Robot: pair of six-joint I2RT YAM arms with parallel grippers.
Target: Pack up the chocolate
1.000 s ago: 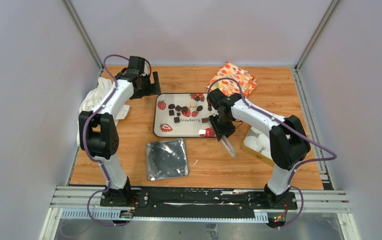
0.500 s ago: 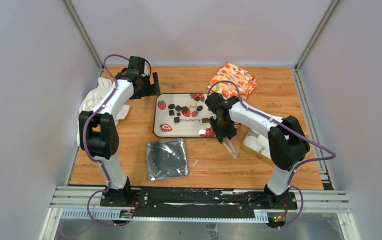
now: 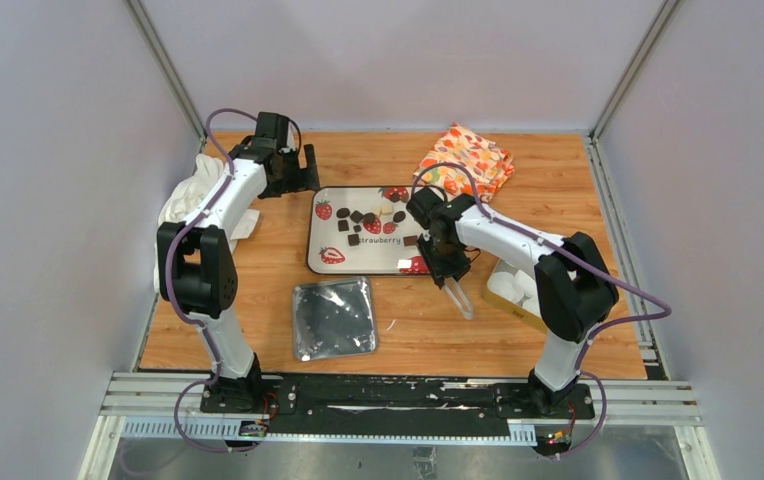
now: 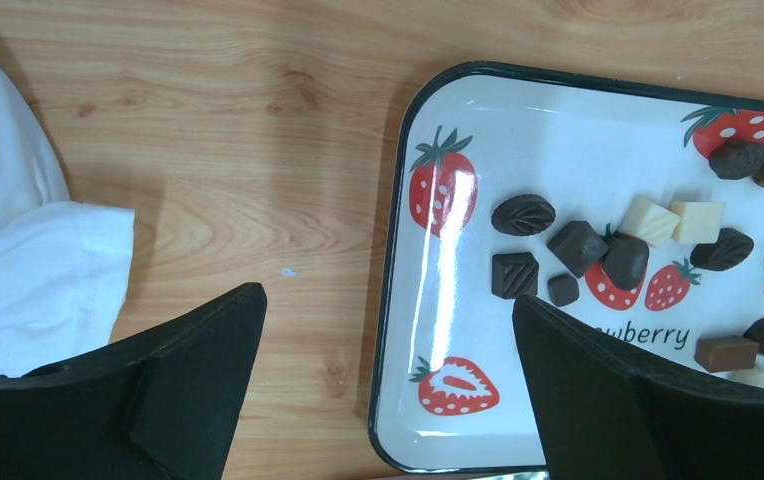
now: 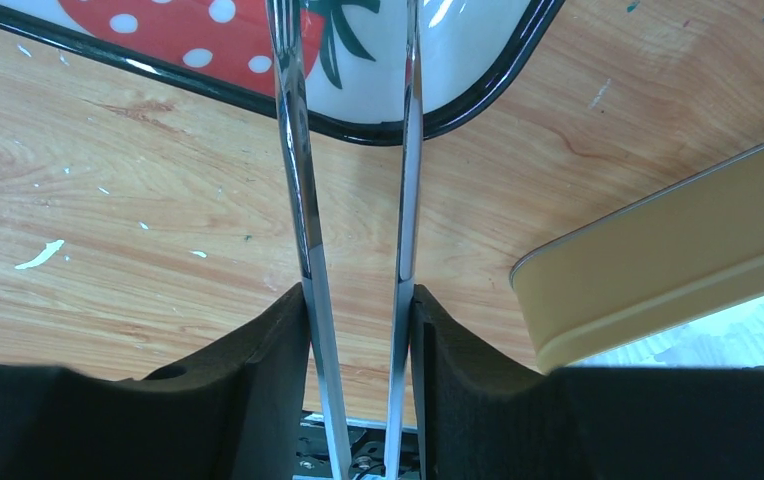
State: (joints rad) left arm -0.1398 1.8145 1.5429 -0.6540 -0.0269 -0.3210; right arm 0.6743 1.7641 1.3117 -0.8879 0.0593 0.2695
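Fingers, right (image 5: 358,295): clamped on metal tongs (image 5: 303,200), one pad pressing each blade from outside. I see nothing between the blades.
Tongs axis: near to far through those fingers, above bare counter (image 5: 158,200) just off the near right corner of the strawberry tray (image 3: 368,258).
Beside the right fingers: a foil container (image 3: 333,318) lies to their left and nearer. A yellow box (image 5: 658,255) of white paper cups (image 3: 520,283) sits to their right.
Chocolate (image 3: 369,217): all on the tray, in a loose band running side to side across its far half. It lies beyond and left of the right fingers.
Fingers, left (image 4: 386,300): spread wide and empty, hovering off the tray's far left corner. The chocolate is to their right and slightly nearer, and a white cloth (image 4: 18,270) is to their left.
Nearer arm: the right, by my reading. One brown piece sits just beyond it, and it carries the tool.
Hidden: the blades leave the right wrist view at the top and run on past the pads out of the bottom, so I see no tips. From overhead only a pale sliver juts nearward, and I cannot tell which end works. The left wrist view cuts off the rightmost pieces.
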